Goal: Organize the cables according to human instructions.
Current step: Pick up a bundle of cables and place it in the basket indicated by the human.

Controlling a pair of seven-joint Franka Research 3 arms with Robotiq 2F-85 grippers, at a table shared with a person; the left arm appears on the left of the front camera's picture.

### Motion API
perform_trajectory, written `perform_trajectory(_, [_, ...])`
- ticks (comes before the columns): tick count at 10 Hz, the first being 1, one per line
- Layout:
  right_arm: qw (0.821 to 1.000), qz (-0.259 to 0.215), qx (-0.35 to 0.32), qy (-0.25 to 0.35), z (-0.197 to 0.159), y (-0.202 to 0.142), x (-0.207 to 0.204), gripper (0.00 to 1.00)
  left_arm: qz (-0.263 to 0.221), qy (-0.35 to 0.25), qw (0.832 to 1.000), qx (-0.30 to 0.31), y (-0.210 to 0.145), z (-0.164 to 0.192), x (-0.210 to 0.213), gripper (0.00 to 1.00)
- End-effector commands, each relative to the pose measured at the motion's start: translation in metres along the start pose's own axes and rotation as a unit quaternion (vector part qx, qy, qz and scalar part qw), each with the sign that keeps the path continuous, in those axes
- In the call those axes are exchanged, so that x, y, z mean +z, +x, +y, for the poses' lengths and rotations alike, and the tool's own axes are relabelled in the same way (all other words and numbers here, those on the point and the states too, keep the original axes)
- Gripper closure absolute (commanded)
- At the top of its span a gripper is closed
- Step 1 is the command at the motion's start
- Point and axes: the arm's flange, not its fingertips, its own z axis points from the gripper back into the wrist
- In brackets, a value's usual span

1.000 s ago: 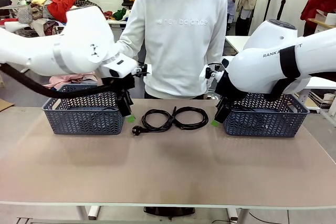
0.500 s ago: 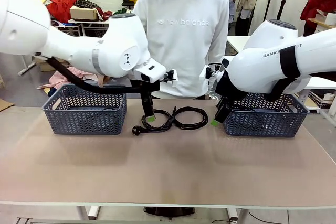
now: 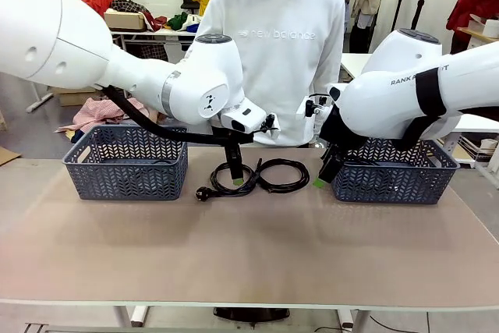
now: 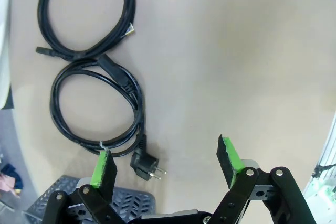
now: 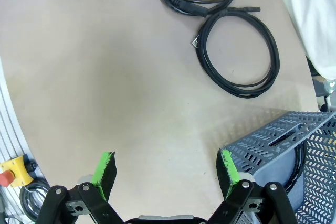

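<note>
Sorting looks partly done: two cables (image 5: 274, 59) lie loose on the desk (image 3: 249, 263), toward twelve o'clock from its middle, just beside each other; a third cord (image 5: 300, 161) curls inside the right basket (image 3: 394, 185) at two o'clock; what the left basket (image 3: 125, 173) at ten o'clock contains is unclear. The left claw (image 4: 165, 161) hangs wide open by the plug-ended coil (image 4: 139, 103); the right claw (image 5: 165, 166) gapes empty. The cords are thin, smooth black rings; the baskets are grey perforated plastic.
</note>
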Motion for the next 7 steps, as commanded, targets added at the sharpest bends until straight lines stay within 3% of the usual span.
perform_trajectory(1, [1.000,-0.001,-0.001,-0.004,-0.0006,0.0001,0.0010,0.00,-0.002,0.003,1.000,-0.001,-0.0009,-0.0002,0.0031,0.00])
perform_trajectory(7, [1.000,-0.001,-0.001,-0.004,-0.0006,0.0001,0.0010,0.00,-0.002,0.003,1.000,-0.001,-0.0009,-0.0002,0.0031,0.00])
